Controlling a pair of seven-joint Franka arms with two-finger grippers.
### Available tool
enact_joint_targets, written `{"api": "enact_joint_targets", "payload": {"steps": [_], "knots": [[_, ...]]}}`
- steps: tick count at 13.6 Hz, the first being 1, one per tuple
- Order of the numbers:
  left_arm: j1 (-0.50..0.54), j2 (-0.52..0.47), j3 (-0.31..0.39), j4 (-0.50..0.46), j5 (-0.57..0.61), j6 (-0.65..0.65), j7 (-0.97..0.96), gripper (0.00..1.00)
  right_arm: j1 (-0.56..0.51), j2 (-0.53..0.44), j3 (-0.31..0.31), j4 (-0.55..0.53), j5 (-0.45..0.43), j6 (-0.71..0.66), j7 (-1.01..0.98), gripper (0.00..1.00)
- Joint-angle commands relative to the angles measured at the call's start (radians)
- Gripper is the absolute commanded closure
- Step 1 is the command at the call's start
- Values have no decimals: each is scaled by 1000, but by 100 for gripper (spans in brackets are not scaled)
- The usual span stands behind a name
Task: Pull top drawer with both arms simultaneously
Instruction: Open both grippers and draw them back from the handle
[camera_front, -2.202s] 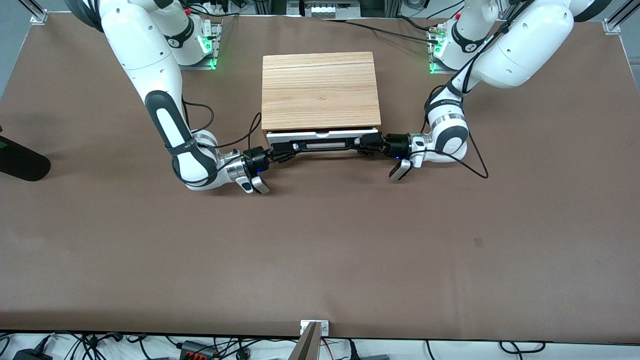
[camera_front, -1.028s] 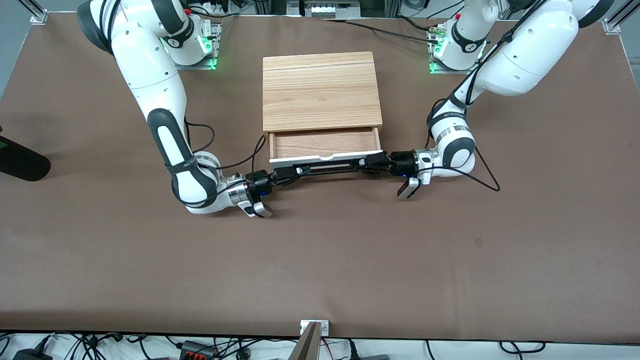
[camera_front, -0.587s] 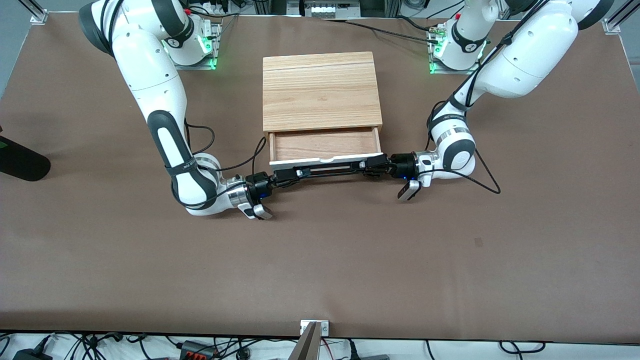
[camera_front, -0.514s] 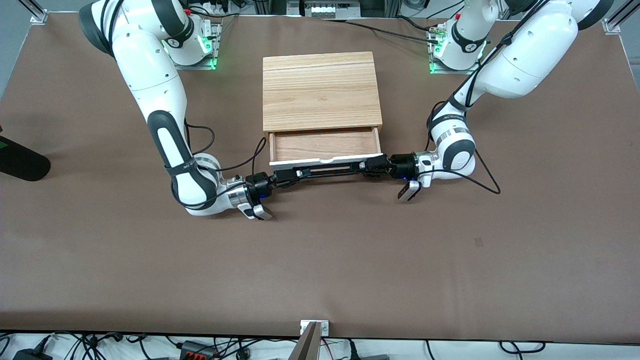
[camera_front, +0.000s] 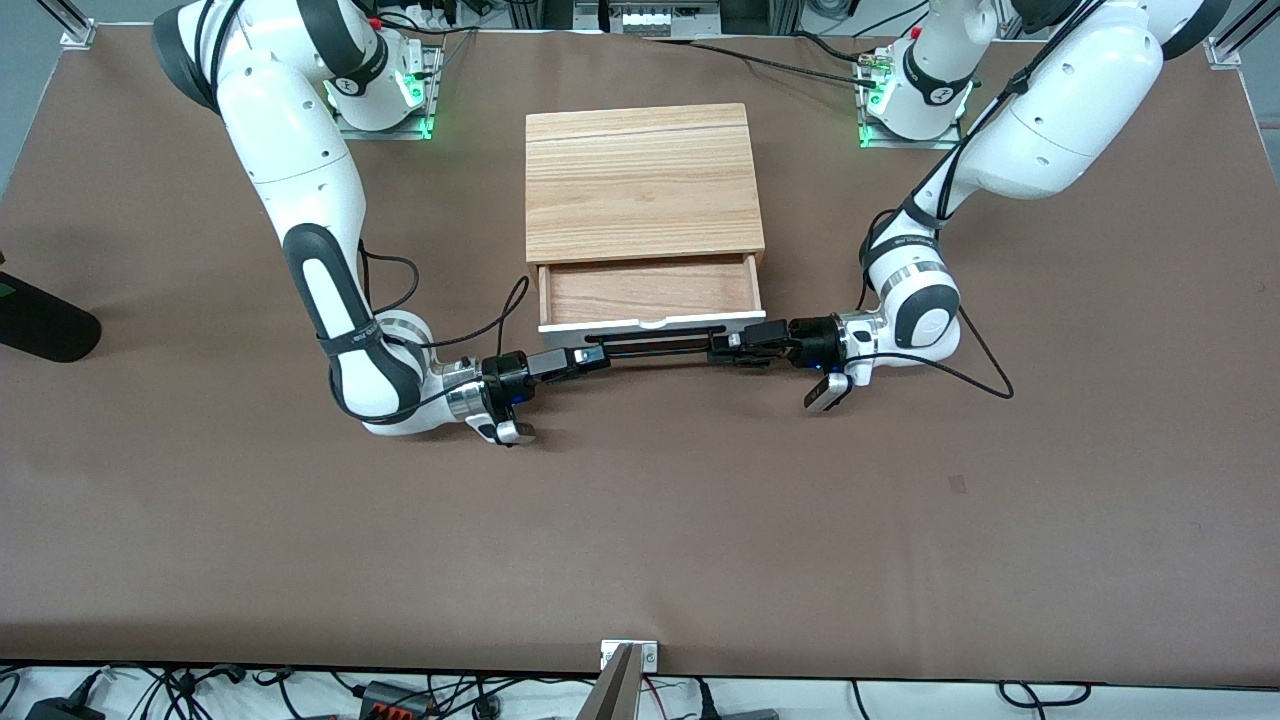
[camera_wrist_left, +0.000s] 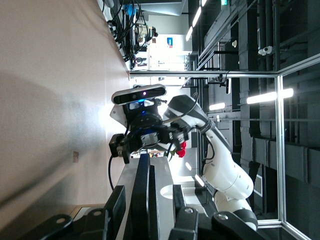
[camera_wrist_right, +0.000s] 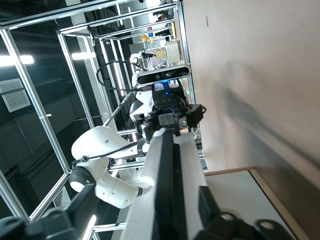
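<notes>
The top drawer (camera_front: 650, 290) stands pulled out of the light-wood cabinet (camera_front: 640, 180), showing its wood inside. Its white front carries the black bar handle (camera_front: 650, 346). My left gripper (camera_front: 728, 351) is open, its fingers straddling the handle's end toward the left arm with gaps on both sides. My right gripper (camera_front: 585, 360) is open at the handle's other end. In the left wrist view the handle (camera_wrist_left: 141, 200) runs between my left gripper's (camera_wrist_left: 148, 199) fingers. In the right wrist view the handle (camera_wrist_right: 164, 190) runs between my right gripper's (camera_wrist_right: 146, 201) fingers.
A black object (camera_front: 40, 325) lies at the table edge at the right arm's end. Cables trail from both wrists beside the cabinet. A metal bracket (camera_front: 628, 660) sits at the table's front edge. Brown table surface stretches nearer the camera than the drawer.
Both grippers pulled the drawer out toward the camera, then opened off the handle. Both wrists have shifted slightly outward and nearer the camera.
</notes>
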Motion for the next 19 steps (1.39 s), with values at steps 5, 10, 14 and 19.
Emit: {"api": "enact_joint_targets", "payload": {"steps": [5, 10, 14, 19], "knots": [[115, 5, -4, 121, 264, -3, -100, 55, -8, -30, -192, 220, -205, -35, 185, 0], [173, -73, -4, 239, 576, -4, -347, 50, -8, -136, -295, 288, -470, -50, 290, 0], [198, -185, -4, 308, 898, -6, -539, 47, -14, -214, -416, 288, -616, -185, 296, 0], [202, -286, -4, 417, 1274, -135, -774, 44, -14, -234, -521, 322, -608, -234, 297, 0]]}}
